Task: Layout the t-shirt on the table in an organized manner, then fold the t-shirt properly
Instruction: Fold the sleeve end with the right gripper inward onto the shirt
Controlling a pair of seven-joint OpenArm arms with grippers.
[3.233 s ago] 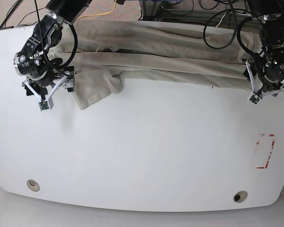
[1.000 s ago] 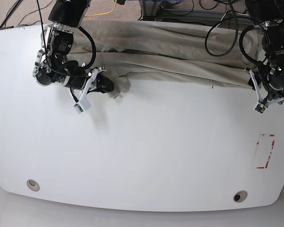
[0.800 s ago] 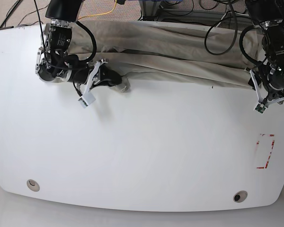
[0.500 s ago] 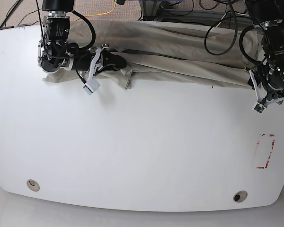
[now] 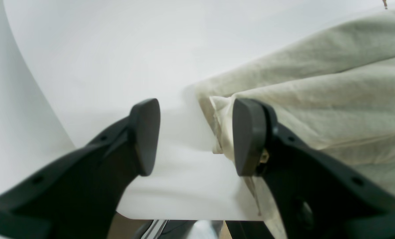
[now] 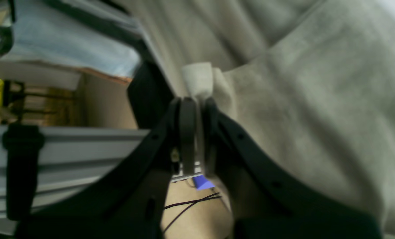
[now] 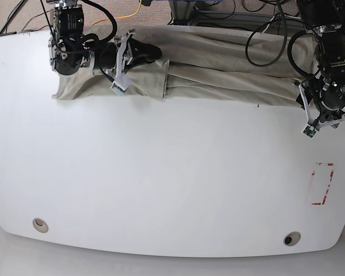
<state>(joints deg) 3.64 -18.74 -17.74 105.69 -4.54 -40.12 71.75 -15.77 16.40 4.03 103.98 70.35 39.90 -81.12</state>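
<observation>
White table (image 7: 161, 190) is carrying the shirt (image 7: 230, 75) lengthwise along its far edge; your right gripper (image 6: 193, 109) is pinching a fold, your left gripper (image 5: 194, 136) is hanging spread at the opposite end.

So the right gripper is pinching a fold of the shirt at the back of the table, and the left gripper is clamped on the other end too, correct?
Not quite. In the left wrist view the left gripper stands open at the shirt's corner, gripping nothing. The right gripper is pinching a fold, as the right wrist view shows.
</observation>
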